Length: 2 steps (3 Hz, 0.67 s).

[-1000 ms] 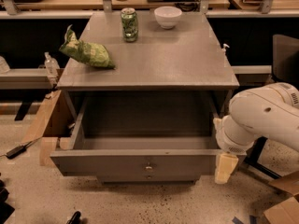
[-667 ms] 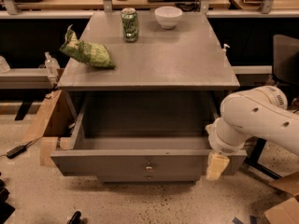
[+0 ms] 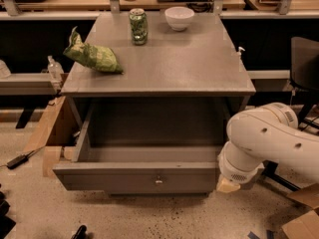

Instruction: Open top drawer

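The top drawer (image 3: pixel 134 178) of the grey cabinet stands pulled out toward me, a deep plain grey box with nothing showing inside and a small round metal knob (image 3: pixel 158 179) at the centre of its front. My white arm (image 3: pixel 271 138) comes in from the right. My gripper (image 3: pixel 228 184) is at the drawer front's right corner, mostly hidden under the arm's wrist; only a cream-coloured tip shows. It is apart from the knob. The two narrower drawers are out of view.
On the cabinet top (image 3: pixel 199 68) are a green chip bag (image 3: pixel 92 56), a green can (image 3: pixel 138 26) and a white bowl (image 3: pixel 179 18). A wooden frame (image 3: pixel 50 133) stands to the left, a black chair (image 3: pixel 304 63) to the right, cardboard (image 3: pixel 299 218) at the lower right.
My arm and gripper have moved left and slightly down, closer to the drawer front's right corner. The drawer has stayed pulled out.
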Each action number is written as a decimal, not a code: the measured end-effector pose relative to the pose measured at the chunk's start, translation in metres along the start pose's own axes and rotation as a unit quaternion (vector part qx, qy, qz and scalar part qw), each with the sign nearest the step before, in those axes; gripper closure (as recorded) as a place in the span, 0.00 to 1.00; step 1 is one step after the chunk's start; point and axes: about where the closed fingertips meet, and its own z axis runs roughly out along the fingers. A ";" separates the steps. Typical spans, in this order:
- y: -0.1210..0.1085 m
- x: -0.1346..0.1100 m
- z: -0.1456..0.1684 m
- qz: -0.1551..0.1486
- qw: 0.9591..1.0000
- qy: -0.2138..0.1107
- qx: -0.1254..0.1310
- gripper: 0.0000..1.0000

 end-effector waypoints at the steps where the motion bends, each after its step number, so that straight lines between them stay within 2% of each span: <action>1: 0.012 0.002 -0.004 0.008 1.000 0.007 -0.006 0.83; 2: 0.037 0.005 -0.017 0.026 0.999 0.022 -0.013 1.00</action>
